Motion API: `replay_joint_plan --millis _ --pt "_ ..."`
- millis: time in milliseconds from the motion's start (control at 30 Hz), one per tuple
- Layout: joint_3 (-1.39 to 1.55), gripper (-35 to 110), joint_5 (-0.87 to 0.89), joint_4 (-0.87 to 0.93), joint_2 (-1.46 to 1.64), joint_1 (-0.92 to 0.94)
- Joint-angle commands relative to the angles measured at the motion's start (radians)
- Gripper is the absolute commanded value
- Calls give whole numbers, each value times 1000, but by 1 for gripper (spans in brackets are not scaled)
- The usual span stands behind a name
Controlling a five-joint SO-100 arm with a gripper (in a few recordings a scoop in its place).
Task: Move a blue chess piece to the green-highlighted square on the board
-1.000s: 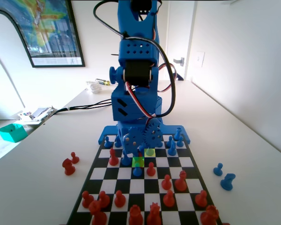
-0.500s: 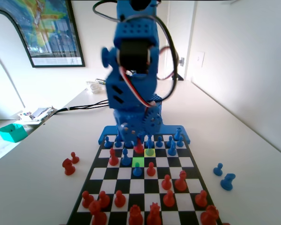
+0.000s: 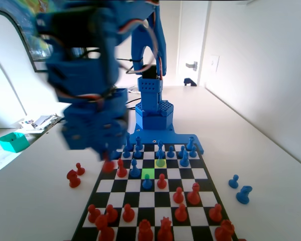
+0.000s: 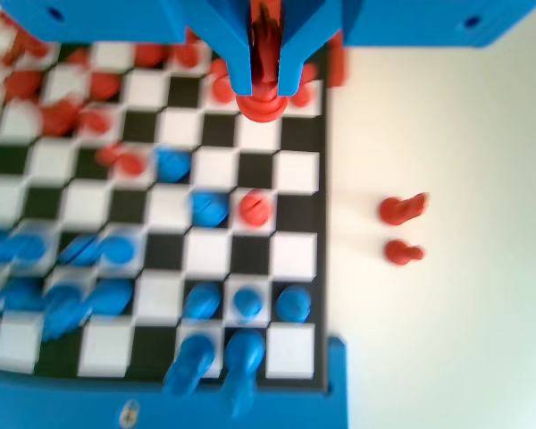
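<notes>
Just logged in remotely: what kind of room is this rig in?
Likely a home or office room: a white table carrying the board, a framed poster on the wall, and a door handle behind.

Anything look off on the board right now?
Yes. The hand is shut on a red pawn, not a blue one, above the board's left edge in the fixed view. The green-highlighted square is bare.
</notes>
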Motion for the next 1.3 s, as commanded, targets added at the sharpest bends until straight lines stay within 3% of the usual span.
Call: replay_joint_plan --millis 0,167,600,1267 --pt "-204 1 26 46 -84 95" --pt "-356 1 34 92 -233 173" --pt "-388 1 18 -26 -414 275" --pt "-304 15 -51 -38 -379 262"
